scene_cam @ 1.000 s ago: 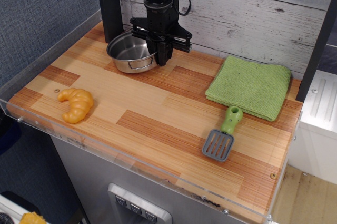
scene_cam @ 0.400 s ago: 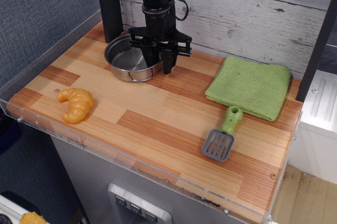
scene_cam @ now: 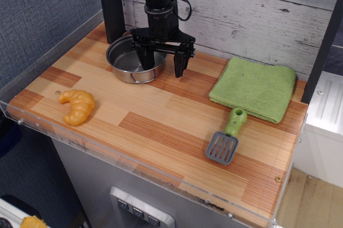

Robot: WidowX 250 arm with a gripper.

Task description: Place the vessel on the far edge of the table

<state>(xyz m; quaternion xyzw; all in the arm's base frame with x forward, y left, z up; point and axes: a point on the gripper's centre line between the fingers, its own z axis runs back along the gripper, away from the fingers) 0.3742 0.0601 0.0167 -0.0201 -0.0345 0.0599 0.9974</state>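
The vessel (scene_cam: 128, 60) is a shallow shiny steel pot standing upright at the far left of the wood-plank table (scene_cam: 161, 115), close to the back wall and the black arm post. My gripper (scene_cam: 162, 67) hangs over the pot's right rim with its jaws spread wide. One finger (scene_cam: 146, 59) is inside the pot and the other finger (scene_cam: 178, 65) is outside it to the right. It holds nothing.
An orange croissant (scene_cam: 78, 105) lies at the front left. A folded green cloth (scene_cam: 253, 88) lies at the back right, with a green-handled grey spatula (scene_cam: 227, 137) in front of it. A clear acrylic rim (scene_cam: 134, 169) runs along the table's front edge.
The gripper was shut on the pot's right rim, lowered it a little forward onto the table, and has now opened its jaws and let go of it.
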